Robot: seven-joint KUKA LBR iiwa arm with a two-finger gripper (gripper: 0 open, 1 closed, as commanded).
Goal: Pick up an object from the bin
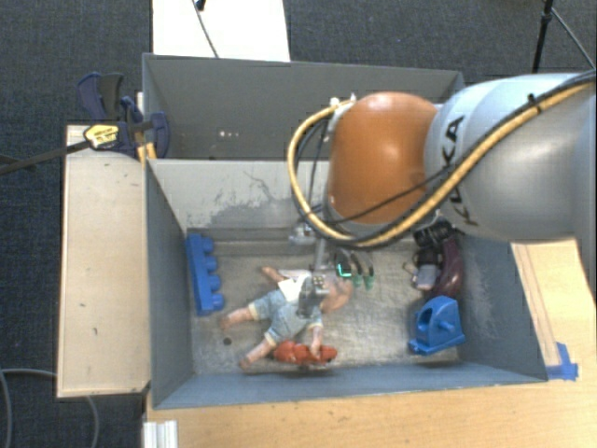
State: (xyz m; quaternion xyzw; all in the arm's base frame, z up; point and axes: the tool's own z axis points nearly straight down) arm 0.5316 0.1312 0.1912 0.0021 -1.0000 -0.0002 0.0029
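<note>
The jaws, parted or closed one cannot tell, are hanging with the gripper [315, 293] over a small blue-clothed doll [278, 314] that is lying sprawled mid-bin, likely light and floppy-limbed, its firmer torso probably offering the surest hold.

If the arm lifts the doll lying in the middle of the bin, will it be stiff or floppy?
The doll has thin limbs spread apart, so they will probably dangle. Its pale blue outfit looks like cloth and may slip under the end effector. It lies flat, so rolling seems unlikely.
</note>
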